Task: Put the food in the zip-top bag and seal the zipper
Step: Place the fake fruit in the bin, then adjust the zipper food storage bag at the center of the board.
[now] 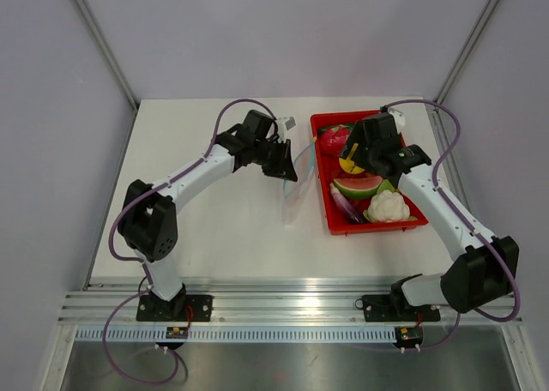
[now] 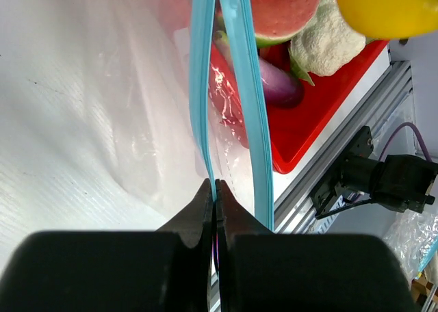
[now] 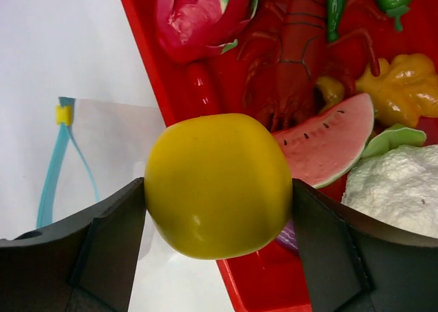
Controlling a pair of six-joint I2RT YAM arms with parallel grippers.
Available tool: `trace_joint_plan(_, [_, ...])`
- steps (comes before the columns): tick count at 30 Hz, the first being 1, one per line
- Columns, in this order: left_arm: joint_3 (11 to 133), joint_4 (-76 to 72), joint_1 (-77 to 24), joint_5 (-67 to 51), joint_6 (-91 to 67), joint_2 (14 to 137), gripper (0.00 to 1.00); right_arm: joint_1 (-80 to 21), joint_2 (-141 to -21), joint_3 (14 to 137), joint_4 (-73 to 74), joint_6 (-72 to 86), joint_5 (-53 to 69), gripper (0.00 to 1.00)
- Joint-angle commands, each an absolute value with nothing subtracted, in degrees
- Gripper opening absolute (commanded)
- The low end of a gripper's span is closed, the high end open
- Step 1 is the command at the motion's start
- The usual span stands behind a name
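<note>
Fruit (image 3: 217, 154), round, glossy yellow, clamped in right gripper (image 3: 217, 196) above red plastic tray (image 3: 137, 24). Zip-top bag (image 2: 130, 120), clear, crinkly, beside tray; left gripper (image 2: 216, 196) pinched tight on its light-blue zipper (image 2: 243, 86).

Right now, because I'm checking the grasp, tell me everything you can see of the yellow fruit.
The yellow fruit is round, smooth and glossy, like hard plastic, plain yellow with a small dark stem showing. The right gripper clamps it by its two sides between the black jaws, and nothing else seems to touch it. It hangs over the red tray.
</note>
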State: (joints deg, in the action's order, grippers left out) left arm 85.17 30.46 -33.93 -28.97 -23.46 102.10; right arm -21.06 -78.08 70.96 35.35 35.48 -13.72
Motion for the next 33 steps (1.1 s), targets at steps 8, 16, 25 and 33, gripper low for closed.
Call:
trace_joint_plan(8, [85.43, 28.74, -34.01, -29.18, -22.76, 101.25, 0.00, -20.39, -81.82, 73.12, 35.42, 32.26, -12.64, 0.58])
trace_joint_plan(16, [86.13, 30.84, -34.01, -26.90, -24.43, 99.85, 0.00, -17.40, -88.16, 76.46, 38.23, 30.41, -13.19, 0.96])
trace_joint_plan(25, [85.61, 30.15, -34.10, -25.58, -26.01, 99.76, 0.00, -23.46, -78.58, 76.02, 35.07, 32.87, -6.68, 0.78])
trace_joint_plan(33, [85.34, 29.62, -34.45, -24.96, -26.98, 99.41, 0.00, -31.72, -81.20, 79.36, 30.85, 35.07, -0.88, 0.19])
